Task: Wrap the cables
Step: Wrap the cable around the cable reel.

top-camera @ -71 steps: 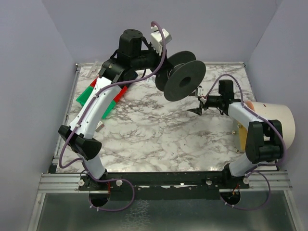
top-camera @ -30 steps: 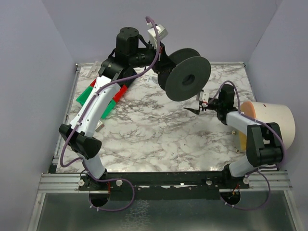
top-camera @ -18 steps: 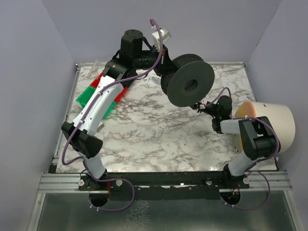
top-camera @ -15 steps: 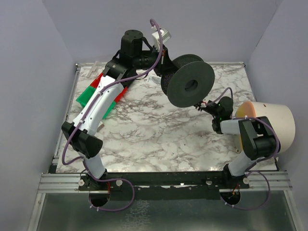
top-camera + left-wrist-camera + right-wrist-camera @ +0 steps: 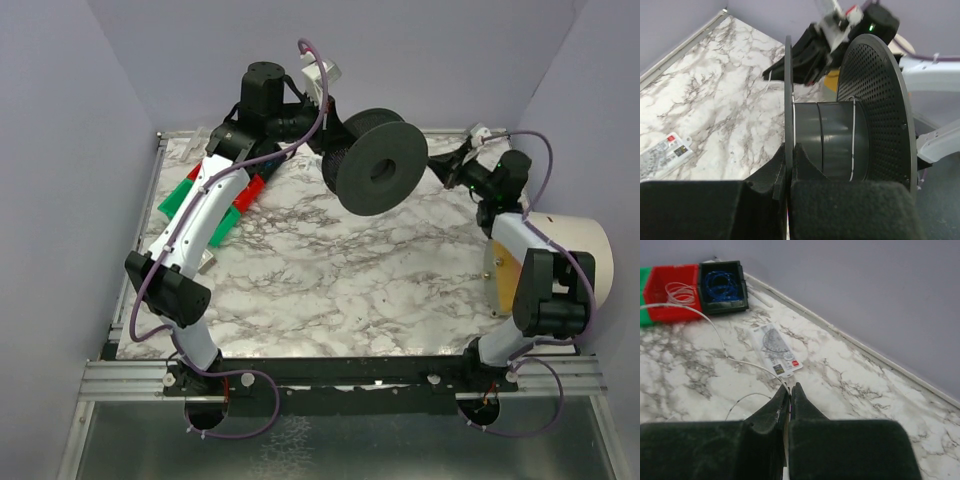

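No text is legible. The printed card (image 5: 776,354) lying on the table (image 5: 855,390) carries small print and a red mark, both unreadable.

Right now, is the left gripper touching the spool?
Touching. The left wrist view shows the left gripper shut on the spool, with the spool's near flange pinched between the jaws and no gap.

Bright, even, soft-shadowed light; wrist views blur up close

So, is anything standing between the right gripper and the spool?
Nothing visible does. The right gripper, shut on a thin white cable, hangs beside the spool with only air between them. The left gripper clamps one flange of the spool.
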Available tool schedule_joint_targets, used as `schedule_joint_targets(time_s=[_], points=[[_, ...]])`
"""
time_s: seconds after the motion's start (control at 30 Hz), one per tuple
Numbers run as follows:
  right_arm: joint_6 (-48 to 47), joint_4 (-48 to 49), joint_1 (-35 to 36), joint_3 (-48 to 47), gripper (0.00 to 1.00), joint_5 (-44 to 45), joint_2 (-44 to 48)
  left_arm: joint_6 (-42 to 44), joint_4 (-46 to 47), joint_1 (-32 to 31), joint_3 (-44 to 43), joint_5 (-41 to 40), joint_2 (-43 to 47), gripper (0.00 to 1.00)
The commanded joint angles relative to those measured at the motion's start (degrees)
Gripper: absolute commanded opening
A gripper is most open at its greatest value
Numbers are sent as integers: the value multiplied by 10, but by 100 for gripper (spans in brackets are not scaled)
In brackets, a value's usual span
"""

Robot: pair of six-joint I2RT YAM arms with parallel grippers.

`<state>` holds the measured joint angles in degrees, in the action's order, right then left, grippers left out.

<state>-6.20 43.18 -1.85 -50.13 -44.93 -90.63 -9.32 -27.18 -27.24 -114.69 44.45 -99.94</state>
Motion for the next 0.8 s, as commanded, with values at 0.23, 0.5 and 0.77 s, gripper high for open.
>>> schedule_joint_targets(time_s=[0.23,0.5,0.77], points=[[117,-464,-57,-248,0,-349,-43,166,-77,-10,-24,-184,38,0],[485,-209,-57,-239,0,-407,-11,247,-88,-64,3,-348,37,0],[1071,436,-24,-201,1,-369,-43,260,-77,-98,9,-448,17,0]])
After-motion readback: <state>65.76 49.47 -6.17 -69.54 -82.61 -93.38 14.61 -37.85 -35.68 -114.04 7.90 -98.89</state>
